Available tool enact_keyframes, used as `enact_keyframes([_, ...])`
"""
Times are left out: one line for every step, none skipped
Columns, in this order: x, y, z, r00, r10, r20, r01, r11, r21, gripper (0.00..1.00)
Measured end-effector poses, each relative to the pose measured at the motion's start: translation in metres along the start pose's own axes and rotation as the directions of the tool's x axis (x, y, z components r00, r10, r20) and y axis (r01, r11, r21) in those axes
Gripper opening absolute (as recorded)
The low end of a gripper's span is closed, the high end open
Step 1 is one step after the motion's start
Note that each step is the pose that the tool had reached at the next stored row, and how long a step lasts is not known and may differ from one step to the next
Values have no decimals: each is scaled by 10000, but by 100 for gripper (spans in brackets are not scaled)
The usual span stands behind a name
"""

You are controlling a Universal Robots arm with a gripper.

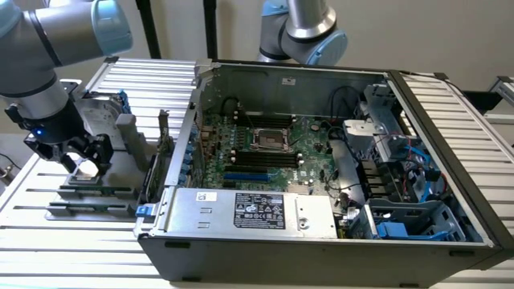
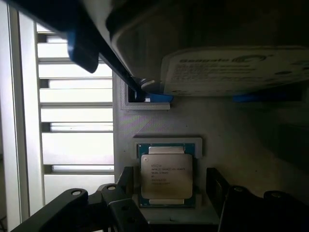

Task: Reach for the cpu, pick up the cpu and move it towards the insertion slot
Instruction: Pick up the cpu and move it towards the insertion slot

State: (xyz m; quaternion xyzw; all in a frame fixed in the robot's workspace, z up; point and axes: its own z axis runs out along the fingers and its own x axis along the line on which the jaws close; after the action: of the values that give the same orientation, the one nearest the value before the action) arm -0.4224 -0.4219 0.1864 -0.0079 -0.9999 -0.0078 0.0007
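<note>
An open case [image 1: 265, 256] is seen laid on a slatted table [image 1: 64, 253], its inside turned upward. A power supply [image 1: 313, 214] bearing a black-and-white label is fitted along the near wall. A green motherboard [image 1: 309, 141] is mounted on the case floor, and long black memory slots [image 1: 265, 159] and one blue slot [image 1: 247, 177] are set across it. Blue cables [image 1: 418, 156] and blue drive bays [image 1: 410, 226] are placed at the exterior view's right. In the wrist view, a labelled hard drive [image 2: 231, 67] is carried on a grey tray [image 2: 241, 125], with a blue rail [image 2: 157, 98] at its edge
</note>
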Motion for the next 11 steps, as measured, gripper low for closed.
enact_keyframes([1, 0, 1, 10000, 1, 1, -1, 10000, -1, 71])
enact_keyframes([3, 0, 2, 10000, 1, 0, -1, 10000, 0, 71])
enact_keyframes([4, 1, 3, 10000, 2, 0, -2, 10000, 0, 69])
enact_keyframes([4, 0, 3, 10000, 2, -1, -2, 10000, 0, 63])
enact_keyframes([5, 0, 4, 10000, 2, -3, -2, 10000, 0, 63])
enact_keyframes([5, 0, 3, 10000, 2, -4, -2, 10000, 1, 63])
enact_keyframes([5, 1, 4, 10000, 3, -4, -3, 10000, 0, 56])
enact_keyframes([5, 0, 4, 10000, 2, -5, -2, 10000, 0, 56])
enact_keyframes([6, 0, 4, 10000, 3, -7, -3, 10000, 0, 56])
enact_keyframes([6, 1, 4, 10000, 3, -9, -3, 10000, -1, 56])
enact_keyframes([6, 1, 3, 10000, 3, -15, -3, 10000, 0, 56])
